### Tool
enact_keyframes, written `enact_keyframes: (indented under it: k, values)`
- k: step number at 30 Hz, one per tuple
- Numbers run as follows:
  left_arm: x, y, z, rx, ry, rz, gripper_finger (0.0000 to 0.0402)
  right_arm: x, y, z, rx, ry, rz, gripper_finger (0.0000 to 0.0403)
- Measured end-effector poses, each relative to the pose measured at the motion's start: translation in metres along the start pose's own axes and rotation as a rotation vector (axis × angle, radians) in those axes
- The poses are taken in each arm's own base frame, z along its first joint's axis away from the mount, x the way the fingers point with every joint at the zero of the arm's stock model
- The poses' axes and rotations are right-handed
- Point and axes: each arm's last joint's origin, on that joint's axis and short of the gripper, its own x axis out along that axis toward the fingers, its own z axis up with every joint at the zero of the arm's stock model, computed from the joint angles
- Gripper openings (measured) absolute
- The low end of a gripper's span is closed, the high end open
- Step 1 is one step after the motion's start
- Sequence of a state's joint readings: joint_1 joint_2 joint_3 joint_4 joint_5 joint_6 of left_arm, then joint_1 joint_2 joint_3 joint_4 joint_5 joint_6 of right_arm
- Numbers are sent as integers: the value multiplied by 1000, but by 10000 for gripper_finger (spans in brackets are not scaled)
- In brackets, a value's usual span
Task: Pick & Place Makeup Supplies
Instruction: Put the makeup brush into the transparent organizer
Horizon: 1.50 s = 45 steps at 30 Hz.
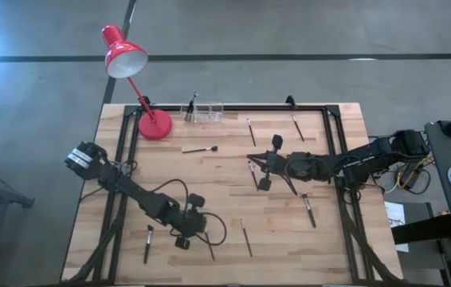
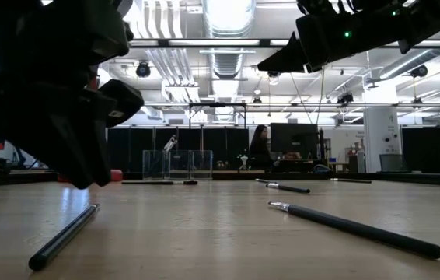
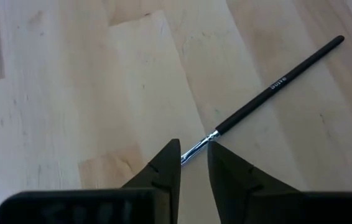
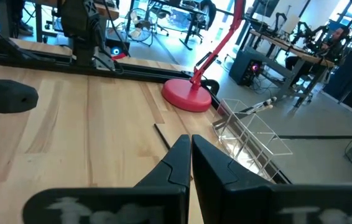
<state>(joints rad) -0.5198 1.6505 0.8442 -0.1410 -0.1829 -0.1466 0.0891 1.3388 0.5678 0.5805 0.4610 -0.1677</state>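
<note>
Several thin dark makeup brushes lie flat and scattered on the wooden table (image 1: 209,183). My left gripper (image 3: 194,149) hovers open near the table's front, slanting down over one black brush (image 3: 275,81). Its fingertips stand on either side of that brush's silver ferrule and do not plainly touch it. The brush's bristle end is hidden under the fingers. The low view shows this brush (image 2: 64,237) on the table below the gripper (image 2: 88,183). My right gripper (image 4: 190,142) is shut on nothing, held high over the table's middle (image 1: 251,158).
A clear holder (image 1: 203,112) stands at the far edge with brushes upright in it. A red desk lamp (image 1: 134,80) stands beside it. Other brushes lie at the right (image 1: 308,209), front (image 1: 245,237) and front left (image 1: 148,243).
</note>
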Motion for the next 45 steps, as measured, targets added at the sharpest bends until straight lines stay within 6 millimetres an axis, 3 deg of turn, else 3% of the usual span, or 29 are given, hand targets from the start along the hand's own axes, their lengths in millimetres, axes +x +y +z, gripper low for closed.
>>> enact_keyframes:
  k: [9,17,26,32,37,45]
  values:
    - [19,-3,-8,64,49,11,74,0,0,0,0,-1,0,8]
    - [20,-2,-9,48,55,11,71,0,0,0,1,-1,1,8]
    - [24,-2,-20,-58,109,35,7,0,1,0,4,-4,21,8]
    - [28,0,-33,-122,71,59,2,-1,2,1,31,-6,30,8]
    - [32,0,-46,-184,-34,67,1,-5,13,2,88,-11,70,8]
    - [25,-2,-60,-244,-266,116,0,-6,52,-12,137,58,188,11]
